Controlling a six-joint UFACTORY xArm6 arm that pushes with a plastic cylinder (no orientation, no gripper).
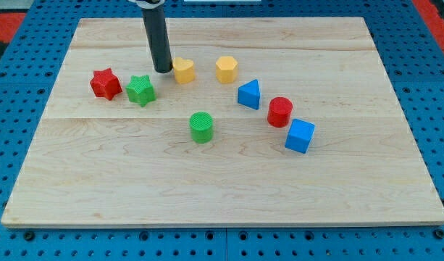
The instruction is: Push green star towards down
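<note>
Dark rod reaching down from the far edge of the view, my tip (162,70) resting on the wooden bench (222,181). No end effector fitted, so nothing to release, clench or grasp with. Tip just beyond and slightly right of the green star (140,90), a small gap between them, and right beside the left edge of the yellow heart-like block (183,70), touching or nearly so; cannot tell which.

Green star on the left half of the bench, in the far-middle band. Red star (105,83) just to its left, close but apart. Yellow hexagonal block (226,69) right of the first yellow one. Blue triangular block (249,94) nearer and to the right, then the red cylinder (279,112), then the blue cube (300,135) nearest of that diagonal row. Green cylinder (200,127) alone, nearer than the green star and to its right, about mid-bench.
</note>
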